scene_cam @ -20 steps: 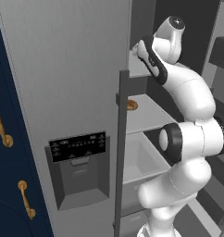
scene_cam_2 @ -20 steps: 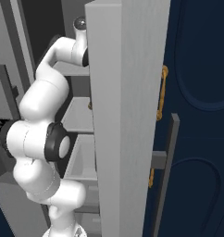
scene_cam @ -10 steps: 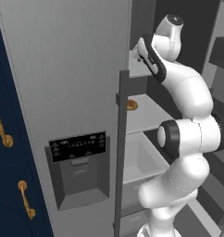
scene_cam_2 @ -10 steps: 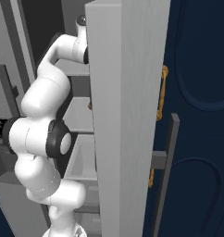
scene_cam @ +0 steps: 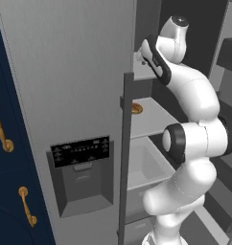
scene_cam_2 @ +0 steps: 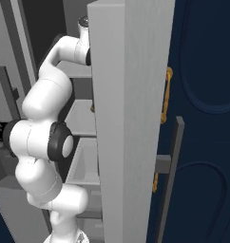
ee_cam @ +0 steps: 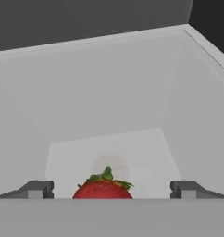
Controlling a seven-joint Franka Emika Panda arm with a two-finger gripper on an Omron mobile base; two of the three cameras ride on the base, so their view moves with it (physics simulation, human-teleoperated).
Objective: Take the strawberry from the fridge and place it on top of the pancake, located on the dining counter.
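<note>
Operator, your arm [scene_cam: 194, 143] reaches up and into the open fridge [scene_cam: 70, 86], with its wrist at the level of the upper shelf [scene_cam: 143, 72]. In the right base view the hand goes behind the door edge, so you cannot judge the gripper there.

In the hand view the gripper [ee_cam: 111, 190] stands with its jaws spread wide, one fingertip [ee_cam: 37, 189] at the left and the other at the right. The strawberry [ee_cam: 103, 187] sits between them, low in the view, red with a green leafy cap. You have clear space on either side of the berry: neither fingertip touches it, and nothing is held. The berry rests on a pale grey shelf floor [ee_cam: 109, 148] that is flat and open.

In the left base view, one shelf down, a flat orange-brown round food piece [scene_cam: 136, 108] lies at the near left edge, just beside the vertical door handle [scene_cam: 126, 158]. Below that shelf is a pale drawer bin [scene_cam: 146, 165]. The black dispenser panel [scene_cam: 81, 150] sits on the door front, above a grey recess [scene_cam: 87, 184].

The navy cabinet [scene_cam: 12, 191] with brass handles [scene_cam: 27, 206] stands to the left of the fridge. In the right base view the open fridge door [scene_cam_2: 131, 118] stands edge-on, between the arm and a navy cabinet front [scene_cam_2: 202, 118].
</note>
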